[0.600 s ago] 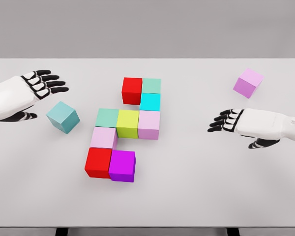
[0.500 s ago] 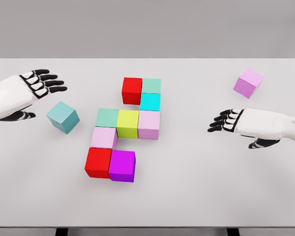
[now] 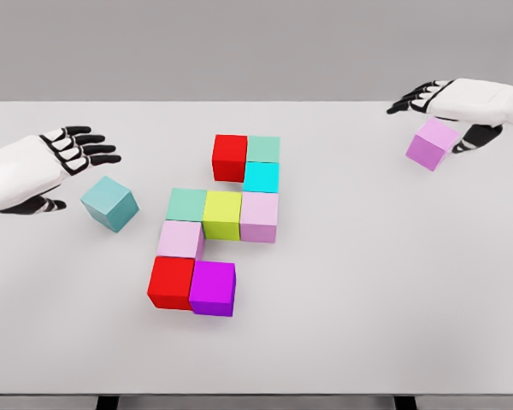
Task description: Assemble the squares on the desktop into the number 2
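Head view, nearest first: on the white worktop [image 3: 342,325], a red cube [image 3: 171,282] and a magenta cube [image 3: 212,288] touch side by side, forming the near row of the cluster. Behind the red cube sits a pale pink cube [image 3: 180,240]; farther back, a mint cube [image 3: 187,205], yellow-green cube [image 3: 222,213] and lilac cube [image 3: 259,216] make a row. Beyond the lilac cube stands a cyan cube [image 3: 261,177], then a second red cube [image 3: 229,157] beside a green cube [image 3: 263,149]. Left of the mint cube, apart, lies a tilted teal cube [image 3: 109,203], near the left hand [image 3: 47,162], fingers spread, holding nothing. Far right of the cyan cube, the right hand [image 3: 462,101] hovers over a purple cube [image 3: 432,143], fingers relaxed, thumb beside it.
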`<state>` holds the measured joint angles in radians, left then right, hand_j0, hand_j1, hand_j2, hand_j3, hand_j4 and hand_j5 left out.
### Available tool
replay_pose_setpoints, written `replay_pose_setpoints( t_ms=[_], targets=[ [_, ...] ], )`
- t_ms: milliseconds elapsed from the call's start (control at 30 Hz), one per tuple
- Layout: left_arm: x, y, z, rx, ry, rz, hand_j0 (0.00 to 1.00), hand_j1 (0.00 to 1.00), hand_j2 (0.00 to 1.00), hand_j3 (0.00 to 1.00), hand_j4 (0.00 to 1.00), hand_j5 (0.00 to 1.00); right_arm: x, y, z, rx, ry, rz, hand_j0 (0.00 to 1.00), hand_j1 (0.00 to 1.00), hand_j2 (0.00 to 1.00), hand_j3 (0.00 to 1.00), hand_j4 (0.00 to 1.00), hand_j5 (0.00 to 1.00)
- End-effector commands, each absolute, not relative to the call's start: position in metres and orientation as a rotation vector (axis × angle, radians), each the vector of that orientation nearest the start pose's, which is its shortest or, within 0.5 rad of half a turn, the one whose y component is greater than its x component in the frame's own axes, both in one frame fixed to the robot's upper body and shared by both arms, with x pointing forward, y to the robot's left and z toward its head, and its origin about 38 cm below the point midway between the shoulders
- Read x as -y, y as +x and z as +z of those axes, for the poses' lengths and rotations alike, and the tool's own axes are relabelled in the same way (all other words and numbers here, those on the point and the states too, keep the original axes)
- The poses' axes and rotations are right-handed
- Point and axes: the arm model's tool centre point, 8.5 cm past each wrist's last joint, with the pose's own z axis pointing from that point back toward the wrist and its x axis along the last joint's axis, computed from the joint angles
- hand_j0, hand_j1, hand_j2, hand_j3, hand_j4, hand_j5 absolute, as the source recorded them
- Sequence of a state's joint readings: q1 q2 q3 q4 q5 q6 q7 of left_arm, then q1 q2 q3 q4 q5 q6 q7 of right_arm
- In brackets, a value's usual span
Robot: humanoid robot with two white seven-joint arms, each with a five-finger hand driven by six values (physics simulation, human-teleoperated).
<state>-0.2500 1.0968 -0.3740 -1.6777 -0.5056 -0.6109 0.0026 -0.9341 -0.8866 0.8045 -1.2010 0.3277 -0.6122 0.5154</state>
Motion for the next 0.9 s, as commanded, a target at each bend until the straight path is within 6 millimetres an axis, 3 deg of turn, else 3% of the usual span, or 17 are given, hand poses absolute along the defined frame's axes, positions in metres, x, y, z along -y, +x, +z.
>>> replay_pose_setpoints(
  t_ms=[0,100,200,333,533,700,867],
  targets=[
    [-0.364,0.359,0.239,-2.326,-0.905,2.636,1.0,1.0,1.0,1.0,1.0,1.0,0.371,0.497,0.238,1.152,-0.509,2.003,1.0,1.0,1.0,1.0,1.0,1.0],
    [-0.372,0.367,0.225,-2.366,-0.903,2.681,1.0,1.0,1.0,1.0,1.0,1.0,0.372,0.507,0.229,1.085,-0.54,2.013,1.0,1.0,1.0,1.0,1.0,1.0],
    [-0.351,0.383,0.21,-2.335,-0.803,2.747,1.0,1.0,1.0,1.0,1.0,1.0,0.387,0.523,0.232,1.042,-0.571,1.947,1.0,1.0,1.0,1.0,1.0,1.0],
    [-0.34,0.392,0.195,-2.318,-0.744,2.813,1.0,1.0,1.0,1.0,1.0,1.0,0.385,0.542,0.23,0.99,-0.589,1.919,1.0,1.0,1.0,1.0,1.0,1.0],
    [-0.339,0.402,0.191,-2.268,-0.726,2.863,1.0,1.0,1.0,1.0,1.0,1.0,0.377,0.551,0.218,0.934,-0.585,1.925,1.0,1.0,1.0,1.0,1.0,1.0],
    [-0.341,0.406,0.2,-2.145,-0.727,2.911,1.0,1.0,1.0,1.0,1.0,1.0,0.374,0.554,0.209,0.898,-0.573,1.92,1.0,1.0,1.0,1.0,1.0,1.0],
    [-0.365,0.401,0.21,-2.02,-0.799,2.986,1.0,1.0,1.0,1.0,1.0,1.0,0.366,0.557,0.203,0.891,-0.559,1.927,1.0,1.0,1.0,1.0,1.0,1.0]
  ],
)
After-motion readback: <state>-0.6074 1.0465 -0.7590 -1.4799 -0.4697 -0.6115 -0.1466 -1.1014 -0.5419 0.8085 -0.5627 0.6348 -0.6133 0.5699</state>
